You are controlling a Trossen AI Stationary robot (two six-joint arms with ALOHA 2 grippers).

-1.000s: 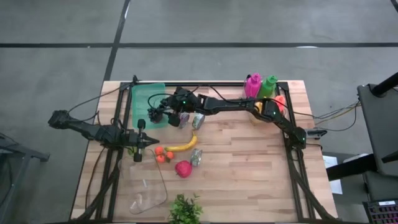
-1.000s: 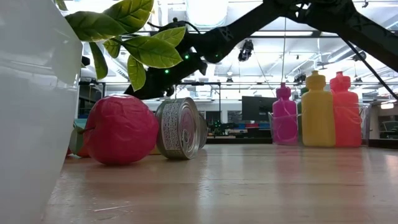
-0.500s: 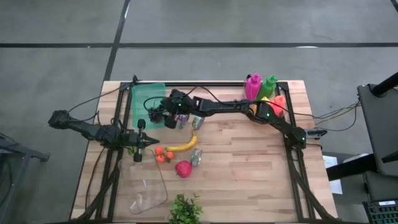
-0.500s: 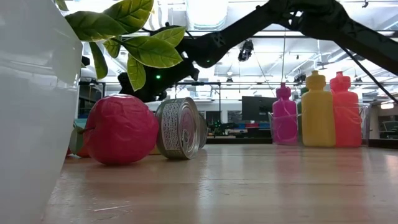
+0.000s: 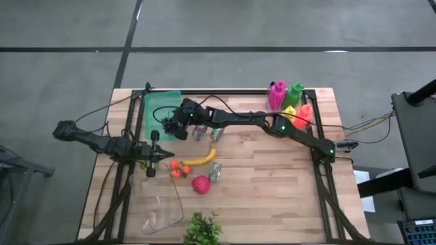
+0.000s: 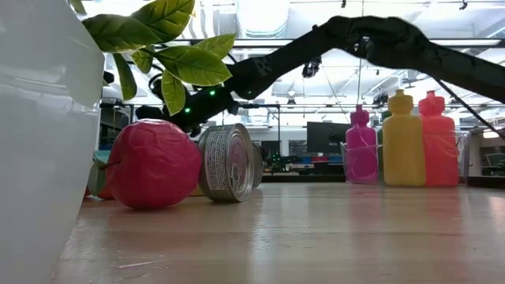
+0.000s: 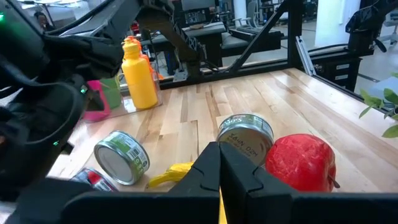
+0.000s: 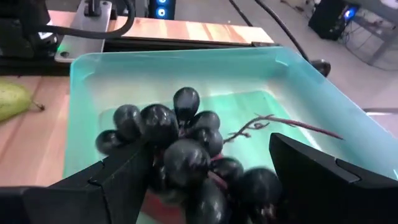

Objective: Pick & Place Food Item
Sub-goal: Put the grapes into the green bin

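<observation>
A bunch of dark grapes (image 8: 180, 149) sits between the fingers of my right gripper (image 8: 210, 155), in the near part of the green tray (image 8: 298, 68). From above, the right gripper (image 5: 172, 126) reaches across from the table's right side to the tray (image 5: 161, 105) at the far left. My left gripper (image 5: 165, 156) waits shut near the left edge, just left of the banana (image 5: 201, 158). In the left wrist view its shut fingers (image 7: 219, 163) point at a can (image 7: 245, 134) and the red apple (image 7: 300, 162). My right gripper has the grape bunch between its two open fingers (image 8: 124, 177), which come at it slanting down from the table's right. The berries beside the fingers (image 8: 163, 163) lie in the tray. The bare stem (image 8: 267, 120) sticks out ahead of the bunch.
Small orange fruits (image 5: 178, 169), the apple (image 5: 200, 184) and a can (image 5: 216, 171) lie mid-table; two more cans (image 5: 208, 132) lie near the tray. Coloured bottles (image 5: 289, 99) stand at the far right, and a pear (image 8: 12, 99) lies in front of the tray. A plant (image 5: 202, 230) and a clear container (image 5: 163, 211) sit at the near edge.
My right gripper has moved a short way toward the table's left, over the green tray. It has stayed open.
</observation>
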